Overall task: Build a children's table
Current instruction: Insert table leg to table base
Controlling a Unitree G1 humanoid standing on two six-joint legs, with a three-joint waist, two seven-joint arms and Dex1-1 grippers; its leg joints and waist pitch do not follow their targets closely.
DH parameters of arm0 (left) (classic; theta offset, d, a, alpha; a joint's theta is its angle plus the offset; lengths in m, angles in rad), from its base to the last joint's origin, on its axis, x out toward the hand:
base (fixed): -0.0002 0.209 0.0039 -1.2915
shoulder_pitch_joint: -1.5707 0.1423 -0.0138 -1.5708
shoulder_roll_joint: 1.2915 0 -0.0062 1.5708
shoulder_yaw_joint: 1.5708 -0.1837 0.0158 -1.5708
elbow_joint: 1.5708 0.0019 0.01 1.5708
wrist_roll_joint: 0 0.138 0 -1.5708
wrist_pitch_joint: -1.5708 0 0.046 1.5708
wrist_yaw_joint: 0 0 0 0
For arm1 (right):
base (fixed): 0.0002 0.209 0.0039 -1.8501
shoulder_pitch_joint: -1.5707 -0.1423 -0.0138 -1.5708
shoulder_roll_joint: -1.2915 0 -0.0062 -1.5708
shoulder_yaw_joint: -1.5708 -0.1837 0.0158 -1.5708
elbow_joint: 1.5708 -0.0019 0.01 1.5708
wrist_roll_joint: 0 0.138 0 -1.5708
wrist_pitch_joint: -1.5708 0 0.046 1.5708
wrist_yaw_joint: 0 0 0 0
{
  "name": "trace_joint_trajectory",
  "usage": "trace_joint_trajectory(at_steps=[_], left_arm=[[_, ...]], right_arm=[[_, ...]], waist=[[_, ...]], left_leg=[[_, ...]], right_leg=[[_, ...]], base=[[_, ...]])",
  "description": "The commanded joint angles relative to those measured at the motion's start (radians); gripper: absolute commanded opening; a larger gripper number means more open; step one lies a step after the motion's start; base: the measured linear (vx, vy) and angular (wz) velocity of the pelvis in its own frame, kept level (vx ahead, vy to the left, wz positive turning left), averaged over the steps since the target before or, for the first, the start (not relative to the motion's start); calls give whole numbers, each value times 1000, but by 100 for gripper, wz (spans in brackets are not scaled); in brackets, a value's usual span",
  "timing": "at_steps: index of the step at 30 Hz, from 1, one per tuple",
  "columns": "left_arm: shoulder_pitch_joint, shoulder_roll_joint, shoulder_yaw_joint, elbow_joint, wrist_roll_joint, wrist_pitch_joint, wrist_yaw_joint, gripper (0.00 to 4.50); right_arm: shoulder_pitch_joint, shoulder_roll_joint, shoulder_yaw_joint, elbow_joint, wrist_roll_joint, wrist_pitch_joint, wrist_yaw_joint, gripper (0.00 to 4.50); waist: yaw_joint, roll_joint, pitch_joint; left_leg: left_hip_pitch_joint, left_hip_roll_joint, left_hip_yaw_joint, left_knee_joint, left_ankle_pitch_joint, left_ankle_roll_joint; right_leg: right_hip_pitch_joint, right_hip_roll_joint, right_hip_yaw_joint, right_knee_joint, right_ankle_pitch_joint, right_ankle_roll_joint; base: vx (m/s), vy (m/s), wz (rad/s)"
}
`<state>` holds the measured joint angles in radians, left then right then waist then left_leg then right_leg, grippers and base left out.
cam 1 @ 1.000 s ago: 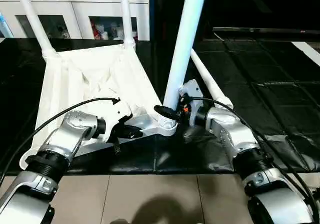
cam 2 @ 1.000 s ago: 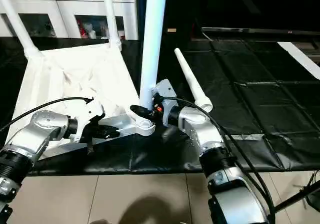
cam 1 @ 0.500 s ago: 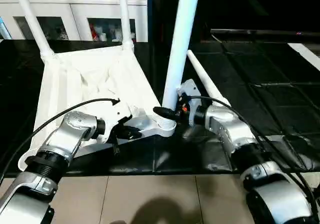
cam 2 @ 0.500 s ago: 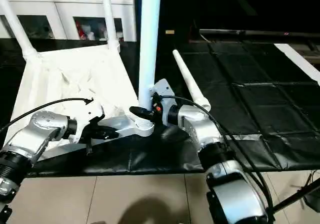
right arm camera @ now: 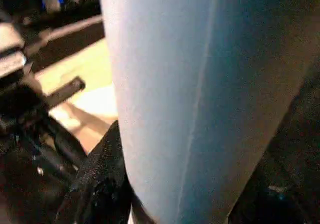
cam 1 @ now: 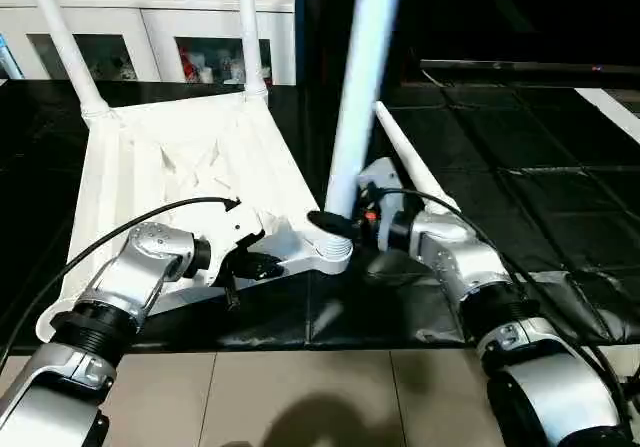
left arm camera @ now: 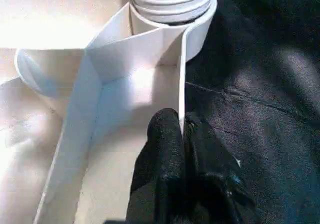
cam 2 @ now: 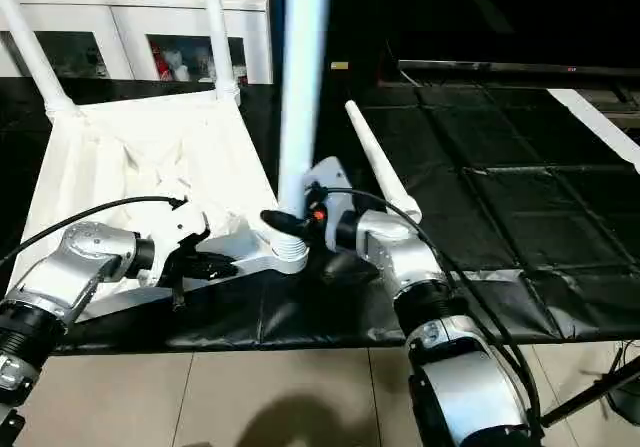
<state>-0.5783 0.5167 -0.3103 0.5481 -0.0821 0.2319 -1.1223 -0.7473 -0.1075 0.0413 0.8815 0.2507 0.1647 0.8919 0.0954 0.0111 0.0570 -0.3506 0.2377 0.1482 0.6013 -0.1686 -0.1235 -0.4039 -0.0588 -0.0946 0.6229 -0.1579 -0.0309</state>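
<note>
Your left gripper (left arm camera: 181, 134) pinches the thin side wall of the upside-down white table top (cam 1: 180, 157) lying on the black mat (cam 1: 520, 157), while your right gripper (cam 1: 335, 222) hugs the tall leg (cam 1: 358, 87) standing in the near corner socket (cam 1: 335, 252).

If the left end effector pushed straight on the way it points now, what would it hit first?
Most likely the ribbed corner socket of the white plastic tabletop, where the upright white tube leg is seated. The left end effector is already pinched on the thin rim wall leading to it. Depth is hard to judge.
</note>
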Motion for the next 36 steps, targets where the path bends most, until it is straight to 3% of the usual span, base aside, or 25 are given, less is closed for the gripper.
trace_joint_trajectory(at_steps=[1, 3, 4, 5, 7, 8, 10, 11, 13, 15, 19, 21, 22, 23, 24, 25, 27, 28, 29, 31, 32, 33, 34, 36], left_arm=[[-10, -8, 14, -7, -9, 5, -12, 0], [-14, -9, 17, -5, -10, 6, -12, 0], [-21, -10, 22, 0, -11, 5, -8, 0], [-21, -10, 22, 0, -11, 5, -8, 0], [-29, -12, 27, 9, -9, 1, -1, 0], [-34, -14, 31, 17, -7, -2, 8, 0], [-37, -16, 33, 21, -6, -3, 13, 0], [-42, -20, 41, 26, -3, -5, 26, 0], [-44, -22, 47, 28, -2, -5, 36, 0], [-47, -27, 53, 33, -2, -6, 47, 0], [-51, -31, 55, 43, 2, -15, 55, 0], [-52, -27, 49, 45, 12, -27, 55, 0], [-52, -26, 48, 44, 13, -29, 54, 0], [-52, -24, 45, 42, 16, -33, 53, 0], [-50, -22, 44, 37, 19, -33, 53, 0], [-44, -15, 40, 28, 27, -36, 54, 0], [-33, -4, 35, 12, 34, -38, 52, 0], [-29, -1, 34, 6, 35, -37, 51, 0], [-22, 5, 30, -6, 40, -38, 48, 0], [-12, 14, 25, -24, 46, -39, 42, 0], [-11, 15, 24, -27, 46, -39, 41, 0], [-2, 21, 21, -49, 44, -36, 29, 0], [-1, 21, 21, -52, 44, -36, 27, 0], [3, 27, 14, -66, 44, -42, 8, 0]], right_arm=[[32, 0, -5, 48, 2, 22, -5, 193], [49, 2, -19, 53, 8, 14, -9, 193], [73, 4, -33, 54, 13, -1, -10, 193], [73, 4, -33, 54, 13, -1, -10, 193], [111, 4, -38, 45, 16, -26, -8, 193], [138, 4, -37, 30, 13, -49, -9, 193], [152, 4, -37, 23, 11, -61, -9, 193], [189, -1, -24, 6, -9, -112, -13, 193], [212, -6, -16, -2, -25, -146, -19, 193], [244, -15, -3, -19, -50, -186, -26, 193], [266, -27, 24, -39, -87, -218, -30, 193], [268, -52, 97, -57, -148, -226, -10, 193], [267, -56, 109, -60, -158, -227, -6, 193], [262, -61, 126, -60, -173, -225, -2, 193], [253, -66, 143, -58, -188, -226, 3, 193], [235, -66, 167, -50, -202, -215, 24, 193], [215, -65, 193, -38, -216, -204, 59, 193], [210, -65, 199, -35, -219, -199, 69, 193], [204, -65, 212, -28, -230, -204, 89, 193], [194, -64, 228, -15, -242, -211, 111, 193], [193, -63, 230, -13, -243, -211, 113, 193], [183, -58, 237, 2, -240, -211, 130, 193], [182, -57, 237, 4, -240, -211, 132, 193], [175, -51, 235, 15, -229, -208, 147, 193]], waist=[[5, 32, -75], [5, 29, -74], [8, 41, -75], [8, 34, -75], [9, 35, -75], [12, 45, -75], [13, 40, -75], [16, 55, -75], [15, 47, -76], [18, 57, -77], [17, 58, -76], [15, 58, -75], [17, 48, -76], [15, 50, -75], [14, 42, -75], [14, 44, -73], [11, 22, -73], [11, 22, -73], [12, 12, -73], [12, 21, -74], [9, -1, -73], [11, 6, -73], [7, -6, -69], [7, -2, -69]], left_leg=[[9, -11, 9, -72, -334, -5], [8, -12, 10, -72, -338, -4], [7, -12, 8, -72, -338, -6], [9, -12, 10, -71, -342, -3], [7, -13, 10, -72, -343, -2], [9, -13, 8, -71, -347, -4], [9, -14, 9, -72, -356, 1], [9, -14, 8, -71, -356, 2], [11, -16, 10, -71, -358, 8], [7, -18, 9, -69, -337, 16], [6, -19, 10, -71, -339, 21], [9, -19, 9, -72, -354, 21], [9, -18, 8, -73, -345, 23], [8, -17, 9, -74, -346, 23], [8, -18, 9, -75, -343, 27], [9, -17, 9, -75, -347, 27], [9, -17, 11, -75, -342, 32], [9, -17, 11, -75, -342, 32], [9, -15, 12, -76, -332, 34], [9, -12, 9, -80, -338, 28], [8, -11, 12, -81, -334, 31], [8, -10, 10, -84, -331, 29], [7, -9, 11, -86, -330, 31], [9, -9, 10, -88, -342, 26]], right_leg=[[50, -69, 43, -86, -360, -177], [51, -68, 43, -87, -351, -181], [52, -69, 43, -84, -346, -185], [50, -69, 43, -89, -349, -182], [53, -68, 42, -88, -350, -184], [51, -69, 41, -87, -353, -185], [53, -68, 40, -91, -368, -178], [50, -68, 40, -90, -372, -177], [51, -67, 39, -95, -384, -170], [52, -68, 39, -93, -390, -167], [51, -66, 37, -99, -420, -150], [48, -64, 35, -103, -442, -140], [50, -65, 34, -100, -443, -137], [49, -65, 35, -102, -446, -135], [50, -67, 35, -103, -461, -128], [48, -67, 35, -105, -467, -125], [46, -69, 35, -108, -492, -113], [46, -69, 35, -108, -492, -113], [44, -71, 37, -111, -506, -101], [44, -72, 38, -109, -499, -100], [44, -70, 38, -111, -489, -99], [44, -72, 39, -106, -481, -100], [42, -72, 40, -108, -474, -101], [41, -72, 42, -105, -470, -105]], base=[[0, 0, 0], [0, 0, 0], [0, 0, 0], [0, 0, 0], [0, 0, 0], [0, 0, 0], [0, 0, 0], [0, 0, 0], [0, 0, 0], [0, 0, 0], [0, 0, 0], [0, 0, 0], [0, 0, 0], [0, 0, 0], [0, 0, 0], [0, 0, 0], [0, 0, 0], [0, 0, 0], [0, 0, 0], [0, 0, 0], [0, 0, 0], [0, 0, 0], [0, 0, 0], [0, 0, 0]])
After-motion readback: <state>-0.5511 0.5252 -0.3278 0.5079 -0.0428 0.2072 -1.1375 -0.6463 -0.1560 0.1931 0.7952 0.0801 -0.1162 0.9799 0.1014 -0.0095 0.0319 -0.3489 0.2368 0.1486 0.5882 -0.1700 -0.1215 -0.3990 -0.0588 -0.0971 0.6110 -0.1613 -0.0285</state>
